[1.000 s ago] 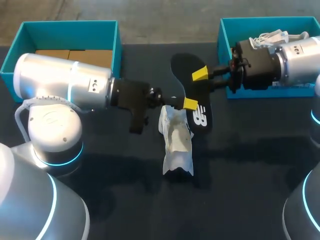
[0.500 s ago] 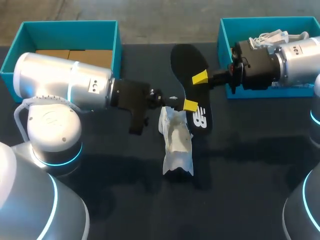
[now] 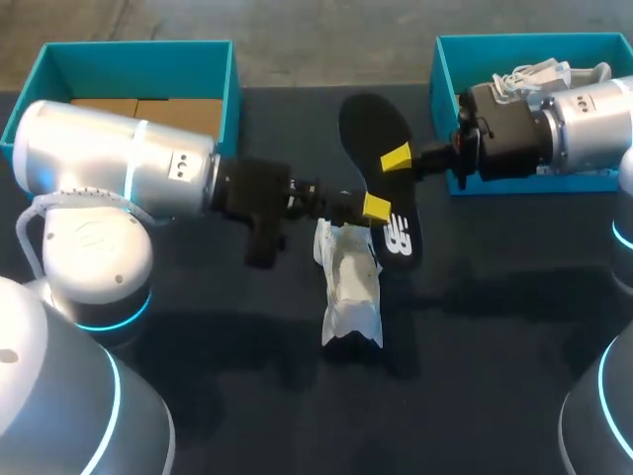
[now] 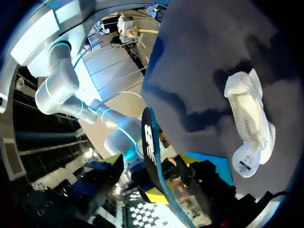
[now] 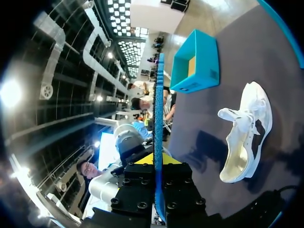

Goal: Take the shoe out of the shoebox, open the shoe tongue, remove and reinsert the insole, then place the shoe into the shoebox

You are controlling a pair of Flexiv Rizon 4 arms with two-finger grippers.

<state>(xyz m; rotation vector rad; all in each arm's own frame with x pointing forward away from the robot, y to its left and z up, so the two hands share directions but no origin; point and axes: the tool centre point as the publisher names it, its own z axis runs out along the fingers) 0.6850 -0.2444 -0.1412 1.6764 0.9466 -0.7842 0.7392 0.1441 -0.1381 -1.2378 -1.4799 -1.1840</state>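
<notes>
The table [image 3: 475,327] was a dark, matte surface that filled most of the head view. A teal left box [image 3: 138,47] stood at the upper left with brown cardboard [image 3: 148,107] on its floor. A teal right box [image 3: 514,42] stood at the upper right with something white and laced [image 3: 539,71] inside.

The black insole [image 3: 371,124] was out of the shoe, in the upper middle of the frame between the two boxes, with its broad face toward the camera. The right gripper [image 3: 397,158] came in from the right box's side and was clenched on the insole's middle. In the right wrist view the insole ran edge-on between its fingers, showing a blue underside. The left gripper [image 3: 376,207] came in from the left and was clamped on the insole lower down, beside the white logo. In the left wrist view the insole also showed edge-on, against a yellow tip.

The white shoe [image 3: 348,287] lay on the table at the centre of the frame, just below the insole, outside both boxes. In the right wrist view it stood upright with its opening facing the gripper.
</notes>
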